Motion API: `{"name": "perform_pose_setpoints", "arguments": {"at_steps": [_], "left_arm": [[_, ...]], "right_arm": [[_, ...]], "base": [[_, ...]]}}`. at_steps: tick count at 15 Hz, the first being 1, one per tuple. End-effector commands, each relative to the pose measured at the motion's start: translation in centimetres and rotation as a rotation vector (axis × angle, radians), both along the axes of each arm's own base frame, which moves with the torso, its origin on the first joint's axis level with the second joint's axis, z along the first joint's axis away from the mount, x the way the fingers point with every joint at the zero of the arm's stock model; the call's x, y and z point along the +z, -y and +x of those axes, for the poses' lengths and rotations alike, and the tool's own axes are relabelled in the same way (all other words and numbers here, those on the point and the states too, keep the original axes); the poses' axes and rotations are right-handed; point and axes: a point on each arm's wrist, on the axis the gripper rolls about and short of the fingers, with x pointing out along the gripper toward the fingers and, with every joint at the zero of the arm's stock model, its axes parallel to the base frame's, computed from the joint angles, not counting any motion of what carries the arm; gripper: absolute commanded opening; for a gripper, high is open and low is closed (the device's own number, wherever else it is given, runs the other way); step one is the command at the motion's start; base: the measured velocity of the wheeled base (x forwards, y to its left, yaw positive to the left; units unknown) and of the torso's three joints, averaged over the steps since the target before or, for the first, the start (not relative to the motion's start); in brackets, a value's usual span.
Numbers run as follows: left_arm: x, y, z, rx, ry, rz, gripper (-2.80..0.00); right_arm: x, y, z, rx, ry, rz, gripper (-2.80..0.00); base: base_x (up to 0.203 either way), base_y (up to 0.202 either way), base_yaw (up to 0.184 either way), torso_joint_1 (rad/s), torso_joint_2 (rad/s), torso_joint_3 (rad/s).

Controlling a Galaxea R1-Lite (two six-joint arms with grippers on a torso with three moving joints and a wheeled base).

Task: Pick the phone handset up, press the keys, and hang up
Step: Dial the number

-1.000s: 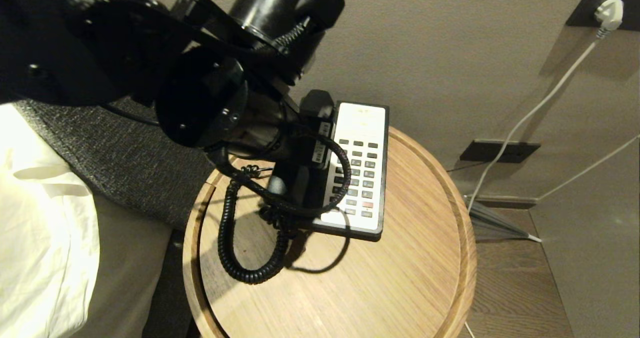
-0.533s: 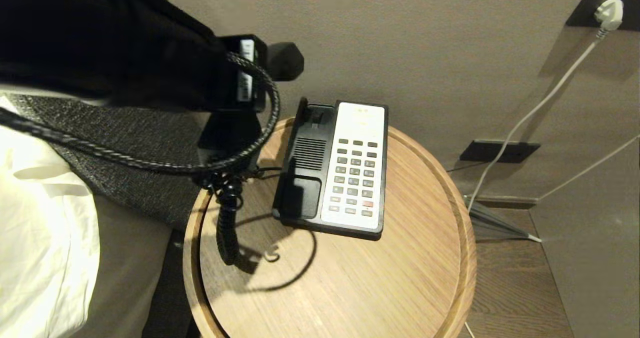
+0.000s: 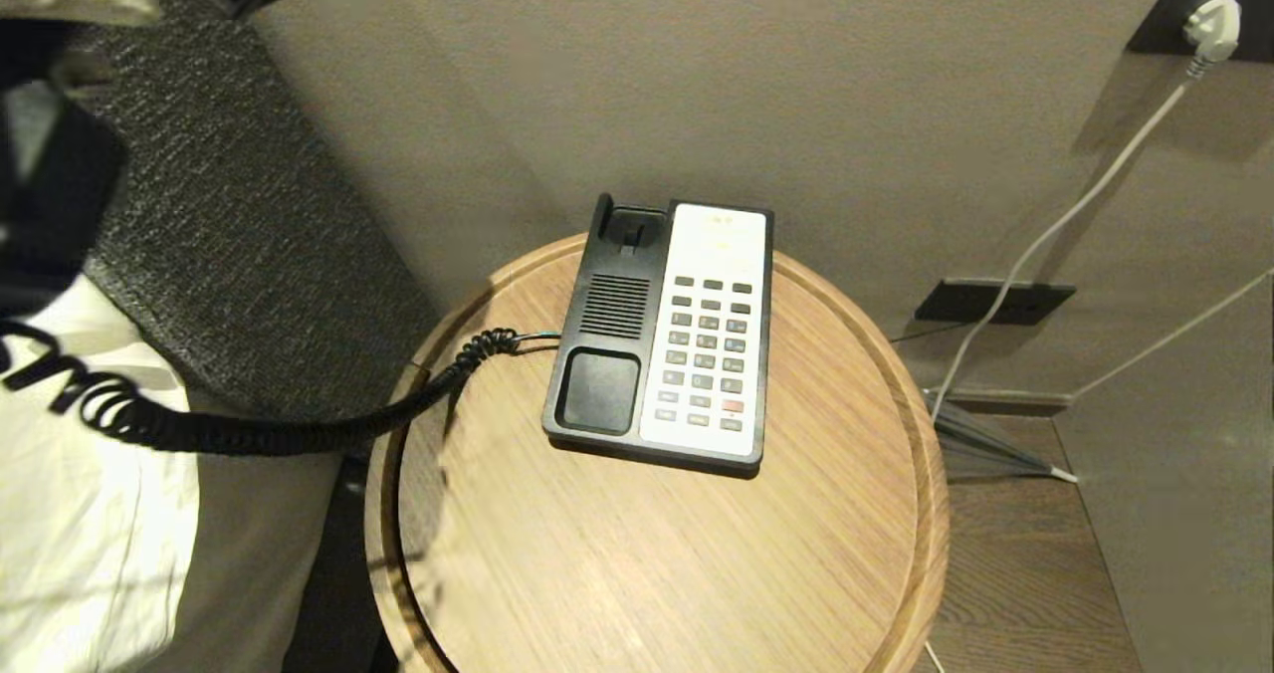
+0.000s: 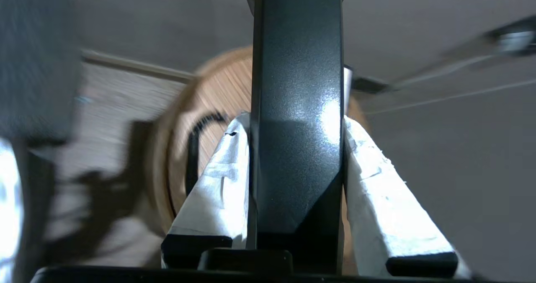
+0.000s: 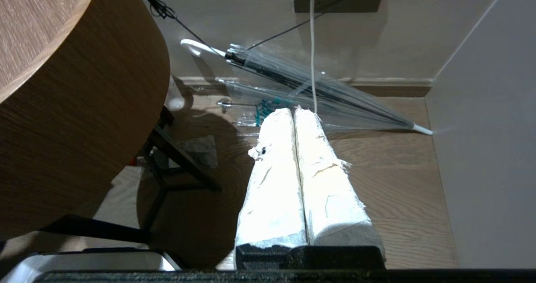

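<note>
The left gripper (image 4: 296, 119) is clamped on the phone handset (image 4: 297, 107), its white-wrapped fingers (image 4: 222, 178) pressed to both sides, lifted off the round wooden bench (image 3: 697, 573). The phone base (image 3: 665, 335) sits on the bench with its cradle (image 3: 600, 389) empty, and the coiled cord (image 3: 249, 434) stretches leftward. The right gripper (image 5: 295, 111) hangs beside the bench, fingers together.
</note>
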Motion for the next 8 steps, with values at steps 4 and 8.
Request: {"name": "perform_pose_setpoints", "arguments": {"at_steps": [4, 8], "left_arm": [[-2.7, -7.1, -6.0, -0.083, -0.038, -0.296, -2.8], [-2.2, -6.5, -5.5, -0.115, 0.04, -0.398, -2.8]], "right_arm": [[0.6, 0.0, -0.2, 0.011, 0.019, -0.015, -2.8], [8.1, -0.4, -5.2, 0.169, 0.099, 0.01, -2.8]], "base": [[0.0, 0.0, 0.0, 0.0, 0.0, 0.0], [0.0, 0.0, 0.0, 0.0, 0.0, 0.0]]}}
